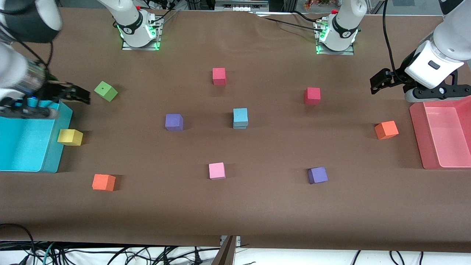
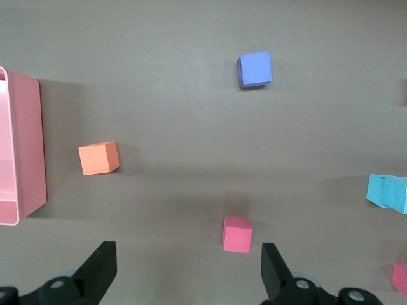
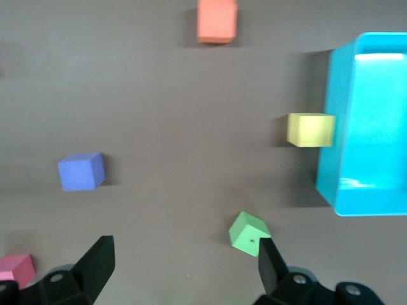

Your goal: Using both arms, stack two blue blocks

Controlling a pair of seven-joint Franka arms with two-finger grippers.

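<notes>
Two sky-blue blocks stand at the table's middle, one blue block (image 1: 240, 115) resting on the other (image 1: 240, 125). The left wrist view catches this stack (image 2: 388, 192) at its edge. My left gripper (image 1: 379, 82) hangs open and empty over the table beside the pink bin, at the left arm's end; in its wrist view the left gripper (image 2: 189, 267) has bare table and a red cube between its fingers' line. My right gripper (image 1: 77, 94) hangs open and empty over the cyan bin's corner, close to the green cube; the right gripper (image 3: 184, 264) holds nothing.
A cyan bin (image 1: 22, 147) and a pink bin (image 1: 441, 136) sit at the table's two ends. Loose cubes lie around: green (image 1: 106, 91), yellow (image 1: 70, 137), orange (image 1: 103, 182), purple (image 1: 174, 122), pink (image 1: 216, 170), purple (image 1: 317, 175), orange (image 1: 386, 130), red (image 1: 219, 76), red (image 1: 312, 95).
</notes>
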